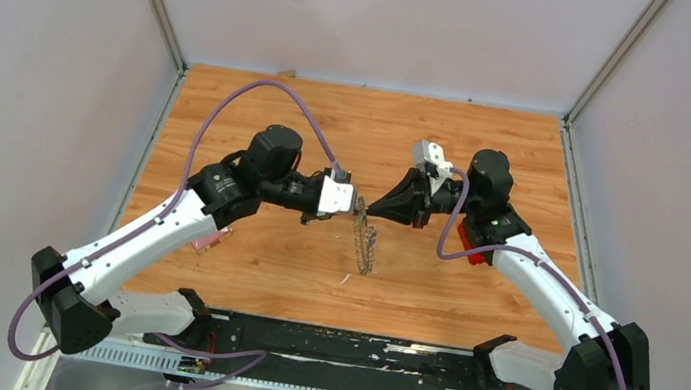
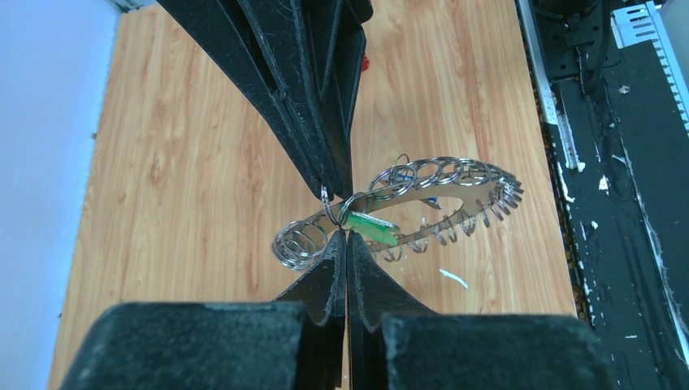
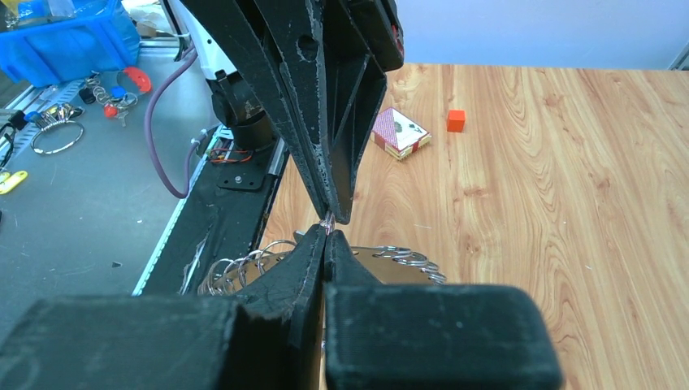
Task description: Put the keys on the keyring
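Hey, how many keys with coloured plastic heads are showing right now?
2. The green-headed key sits at the large silver metal ring's near edge; a blue-headed key peeks from under the ring. Others may be hidden.

Both arms reach forward from their bases and bend inward at the elbows, forearms angled toward the middle, so the left gripper (image 1: 356,215) and right gripper (image 1: 372,209) meet tip to tip, held aloft. The left wrist lies roughly level, fingers pointing right; the right's point left. Both pairs of jaws are closed, fingers pressed together; the right's tips pinch a small loop of the keyring (image 2: 439,171).
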Controlling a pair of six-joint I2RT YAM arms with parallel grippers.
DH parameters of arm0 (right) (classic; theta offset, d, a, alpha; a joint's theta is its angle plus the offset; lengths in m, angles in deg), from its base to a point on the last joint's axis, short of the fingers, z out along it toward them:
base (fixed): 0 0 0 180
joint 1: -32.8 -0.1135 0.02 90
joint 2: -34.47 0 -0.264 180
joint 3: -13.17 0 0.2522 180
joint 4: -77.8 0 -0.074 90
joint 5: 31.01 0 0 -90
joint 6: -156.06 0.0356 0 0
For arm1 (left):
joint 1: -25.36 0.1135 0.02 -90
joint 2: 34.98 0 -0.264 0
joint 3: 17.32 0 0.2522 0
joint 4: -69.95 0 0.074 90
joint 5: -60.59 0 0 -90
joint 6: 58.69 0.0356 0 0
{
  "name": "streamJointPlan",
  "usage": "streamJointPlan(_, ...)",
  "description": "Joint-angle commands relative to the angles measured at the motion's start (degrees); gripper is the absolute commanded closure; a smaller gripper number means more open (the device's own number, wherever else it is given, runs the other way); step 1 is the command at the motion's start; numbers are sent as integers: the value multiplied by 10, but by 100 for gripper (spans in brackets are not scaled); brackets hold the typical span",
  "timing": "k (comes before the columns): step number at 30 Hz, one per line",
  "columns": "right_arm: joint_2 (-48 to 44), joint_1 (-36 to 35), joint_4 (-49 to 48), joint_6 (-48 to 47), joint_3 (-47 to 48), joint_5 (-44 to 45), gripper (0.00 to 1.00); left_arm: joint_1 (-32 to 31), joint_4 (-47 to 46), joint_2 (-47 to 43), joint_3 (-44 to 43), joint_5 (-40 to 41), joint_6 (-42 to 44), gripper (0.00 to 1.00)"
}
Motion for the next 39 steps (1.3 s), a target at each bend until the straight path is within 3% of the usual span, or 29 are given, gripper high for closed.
streamJointPlan(1,-12,4,-29,1,12,-4,100,2,-2,8,-23,-9,-12,100)
streamJointPlan(13,-17,4,-31,0,10,-5,100,2,20,20,-39,8,-9,99)
streamJointPlan(20,-19,4,-22,-8,12,-4,100,2,43,-1,-34,47,17,59)
streamJointPlan(26,-21,4,-20,-7,13,-4,100,1,52,-11,-6,37,34,41)
streamJointPlan(30,-20,4,-20,-7,13,-2,100,1,24,-7,3,40,3,36)
streamJointPlan(39,-19,5,-18,-10,14,-1,100,2,-71,-11,49,17,-106,36)
